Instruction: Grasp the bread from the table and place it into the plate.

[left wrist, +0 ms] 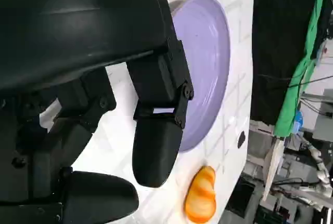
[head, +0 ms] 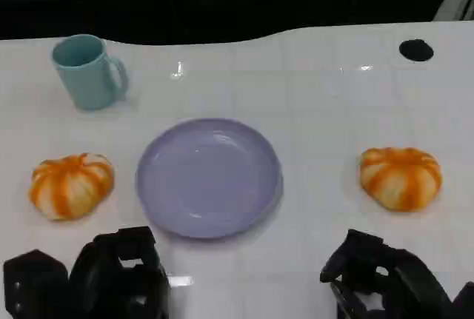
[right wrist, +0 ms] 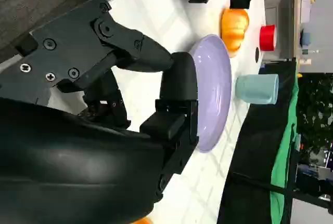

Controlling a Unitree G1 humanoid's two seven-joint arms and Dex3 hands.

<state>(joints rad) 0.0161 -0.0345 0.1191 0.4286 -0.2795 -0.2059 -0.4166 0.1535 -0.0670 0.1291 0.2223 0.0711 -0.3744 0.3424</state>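
Note:
Two orange-and-white striped round breads lie on the white table: one (head: 70, 184) left of the lilac plate (head: 209, 177), the other (head: 400, 177) right of it. The plate holds nothing. My left hand (head: 111, 274) hovers at the near edge, in front of the left bread and apart from it, holding nothing. My right hand (head: 385, 278) is low at the near right, short of the right bread, also holding nothing. The left wrist view shows its fingers (left wrist: 156, 130) before the plate (left wrist: 205, 63), with the right bread (left wrist: 201, 195) beyond. The right wrist view shows the plate (right wrist: 213, 94) and left bread (right wrist: 234, 26).
A teal mug (head: 87, 71) stands at the back left, also seen as the mug (right wrist: 257, 89) in the right wrist view. A small black disc (head: 415, 49) lies at the back right. The table's far edge borders darkness. A red object (right wrist: 267, 37) sits beyond the table.

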